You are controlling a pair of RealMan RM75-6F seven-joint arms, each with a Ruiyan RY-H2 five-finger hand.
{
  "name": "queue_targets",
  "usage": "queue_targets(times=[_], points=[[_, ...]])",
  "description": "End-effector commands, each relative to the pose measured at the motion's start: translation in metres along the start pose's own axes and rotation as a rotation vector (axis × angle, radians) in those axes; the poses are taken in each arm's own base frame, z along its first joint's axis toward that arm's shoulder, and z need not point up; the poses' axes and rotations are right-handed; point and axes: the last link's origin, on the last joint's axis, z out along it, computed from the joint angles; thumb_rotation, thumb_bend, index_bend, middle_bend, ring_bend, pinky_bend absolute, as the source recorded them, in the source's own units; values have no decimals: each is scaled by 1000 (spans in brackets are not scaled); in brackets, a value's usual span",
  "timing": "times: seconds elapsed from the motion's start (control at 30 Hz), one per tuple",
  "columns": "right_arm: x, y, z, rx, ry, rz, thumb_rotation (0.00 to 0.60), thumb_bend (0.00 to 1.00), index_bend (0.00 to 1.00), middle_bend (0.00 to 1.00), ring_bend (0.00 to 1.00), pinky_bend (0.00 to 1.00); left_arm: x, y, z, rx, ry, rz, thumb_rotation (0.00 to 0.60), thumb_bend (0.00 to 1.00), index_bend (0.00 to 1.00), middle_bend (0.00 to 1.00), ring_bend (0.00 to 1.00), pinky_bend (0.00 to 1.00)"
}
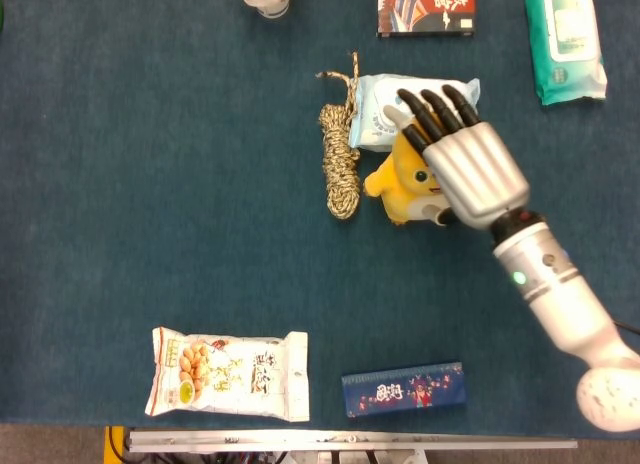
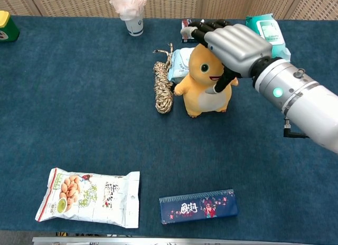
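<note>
Blue cloth covers the bench (image 2: 79,113), and a wide stretch of it lies bare on the left and across the middle, between the far cluster of things and the two packs near the front edge. The right hand (image 2: 232,41) hangs over the head of the yellow plush toy (image 2: 203,92), fingers spread and reaching past the crown, thumb down beside the toy's face; whether it touches the plush cannot be told, and nothing is closed in its grasp. In the head view the right hand (image 1: 462,162) hides the right part of the yellow plush toy (image 1: 400,189). The toy stands upright just right of the coiled rope (image 2: 162,89) and in front of the pale blue wipes pack (image 2: 179,63), close against both. The left hand shows in neither view.

One each: a red and black box (image 2: 190,31) at the far edge behind the hand, a green wipes pack (image 2: 264,31) at the far right, a cup stuffed with white tissue (image 2: 129,10) at the far edge, a yellow-capped green container (image 2: 6,26) at the far left corner, a snack bag (image 2: 90,197) at the front left, and a dark blue long box (image 2: 198,205) at the front, well apart from the toy.
</note>
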Motion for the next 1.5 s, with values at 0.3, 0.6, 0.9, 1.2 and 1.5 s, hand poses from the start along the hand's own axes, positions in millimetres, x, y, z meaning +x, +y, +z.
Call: queue_targets(times=[0.3, 0.6, 0.9, 1.2, 1.5], points=[[-6, 0, 5, -18, -8, -6, 600, 0, 82, 2, 0, 0, -2, -2, -2, 4, -7, 1, 600, 24, 421, 228, 228, 423], [-14, 1, 6, -10, -28, -1, 600, 0, 82, 2, 0, 0, -1, -2, -3, 5, -9, -4, 600, 24, 421, 228, 228, 423], [-21, -13, 7, 39, -34, -1, 600, 0, 82, 2, 0, 0, 1, -5, -7, 16, -3, -9, 600, 24, 421, 228, 228, 423], [-14, -30, -1, 92, -2, -28, 600, 0, 82, 2, 0, 0, 0, -6, -8, 17, -3, -19, 600, 24, 421, 228, 228, 423], [-9, -22, -4, 59, 20, -44, 600, 0, 82, 2, 0, 0, -2, -6, -9, 17, -11, -19, 600, 24, 421, 228, 228, 423]])
